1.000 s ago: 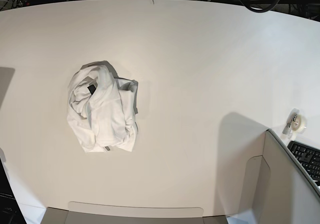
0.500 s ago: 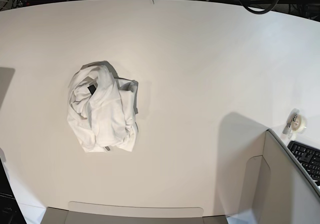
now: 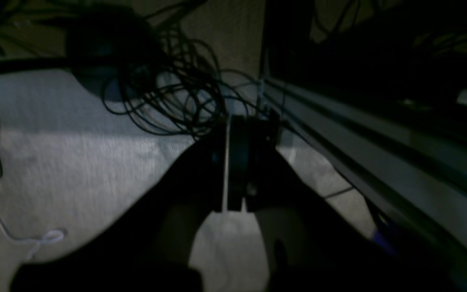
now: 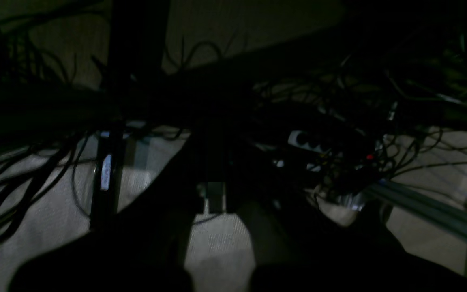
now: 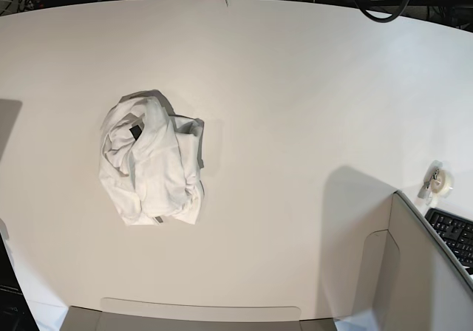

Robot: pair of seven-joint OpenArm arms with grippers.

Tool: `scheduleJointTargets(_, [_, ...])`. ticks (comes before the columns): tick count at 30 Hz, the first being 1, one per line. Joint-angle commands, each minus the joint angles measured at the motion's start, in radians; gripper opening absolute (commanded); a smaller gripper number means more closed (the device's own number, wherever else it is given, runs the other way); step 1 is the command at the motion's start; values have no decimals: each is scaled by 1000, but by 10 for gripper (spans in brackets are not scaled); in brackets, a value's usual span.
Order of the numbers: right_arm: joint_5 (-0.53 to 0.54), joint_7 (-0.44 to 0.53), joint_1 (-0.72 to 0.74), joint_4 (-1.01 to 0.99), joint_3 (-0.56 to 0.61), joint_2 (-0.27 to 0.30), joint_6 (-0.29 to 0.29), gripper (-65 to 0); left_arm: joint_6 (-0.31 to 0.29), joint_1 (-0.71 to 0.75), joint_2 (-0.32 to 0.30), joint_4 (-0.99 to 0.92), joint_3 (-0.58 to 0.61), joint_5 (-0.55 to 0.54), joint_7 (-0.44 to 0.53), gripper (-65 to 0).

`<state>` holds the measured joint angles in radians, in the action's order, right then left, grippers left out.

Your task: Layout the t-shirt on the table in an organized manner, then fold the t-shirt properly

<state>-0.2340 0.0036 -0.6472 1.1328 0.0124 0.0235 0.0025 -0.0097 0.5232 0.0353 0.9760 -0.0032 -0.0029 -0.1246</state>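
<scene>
So the white cloth t-shirt [image 5: 152, 170] is sitting in a crumpled heap on the big smooth matte white table [image 5: 295, 109], toward the left half in the base view, nowhere near laid out. Its small dark neck label [image 5: 137, 131] shows near the top of the pile, and only plain white fabric faces up, bunched into folds and ridges.

Neither arm is over the tabletop. Just a couple of pale bits of hardware peek in at the far edge of the base view, too small to say what they are.

Wrist cams are super dark. The left gripper [image 3: 233, 162] looks pinched together, its dark fingers meeting with barely a sliver between them and nothing held, pointed at a tangle of black cables [image 3: 168, 97] over a grey carpeted floor [image 3: 75, 174]. The right gripper [image 4: 215, 190] is mostly a silhouette; honestly can't make out how wide its fingers are.

Off at the right edge there's a black keyboard [image 5: 452, 236] behind a grey-white box panel [image 5: 421, 272], plus a small roll of clear tape [image 5: 439, 180].
</scene>
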Motion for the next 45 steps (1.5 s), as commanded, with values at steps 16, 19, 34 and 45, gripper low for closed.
scheduleJointTargets(16, [-1,19,-170,106,1,0,-3,-650,1,348,-73,413,73,-1,-17,-650])
scheduleJointTargets(19, [-1,19,-205,166,1,2,-3,-650,1,414,-90,498,104,-21,-17,-650])
scheduleJointTargets(34, [-1,20,-286,353,1,52,-3,-650,4,699,-263,937,185,-182,170,-650])
scheduleJointTargets(45, [-1,118,-286,352,39,68,-3,-650,6,763,-271,1065,179,-176,489,-650])
